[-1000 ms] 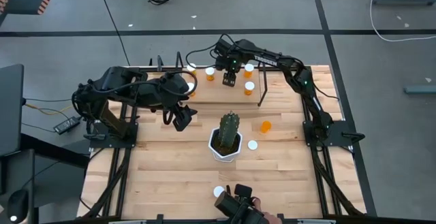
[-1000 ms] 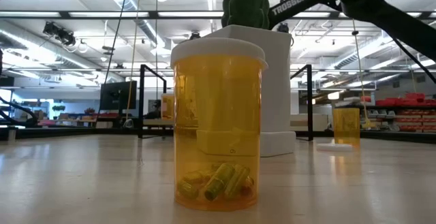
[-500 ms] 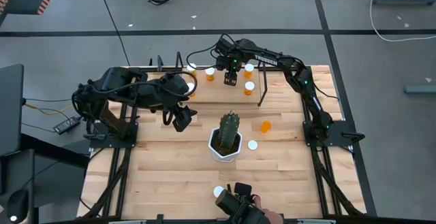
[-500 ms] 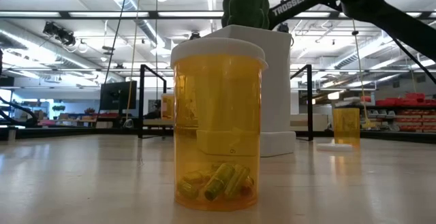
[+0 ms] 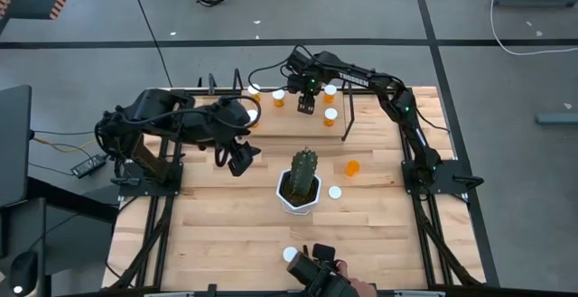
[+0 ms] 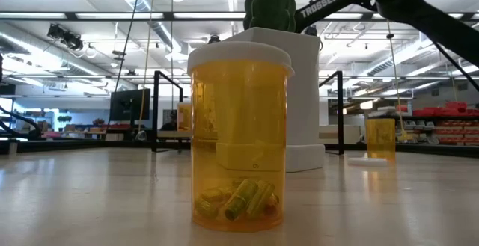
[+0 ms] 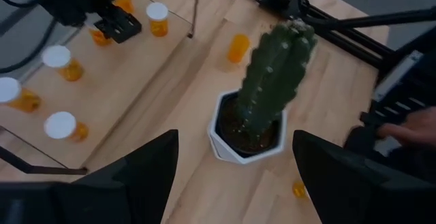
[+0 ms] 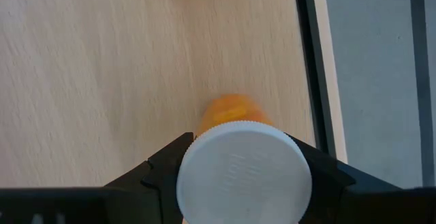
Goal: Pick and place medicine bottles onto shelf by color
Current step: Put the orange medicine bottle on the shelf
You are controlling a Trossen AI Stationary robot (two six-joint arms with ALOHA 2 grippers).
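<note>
Right gripper (image 5: 306, 106) over shelf (image 5: 271, 124) far edge, jaws clamping white-capped bottle (image 8: 244, 176); left gripper (image 5: 237, 159) jaws spread, beside cactus (image 5: 302, 172).

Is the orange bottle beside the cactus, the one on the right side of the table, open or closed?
Open. The bottle shows no white cap from above, and a loose white cap lies on the table near it.

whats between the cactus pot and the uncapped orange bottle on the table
Bare wood between the cactus pot and the uncapped bottle; a loose white cap lies just off that line, in the high view.
</note>
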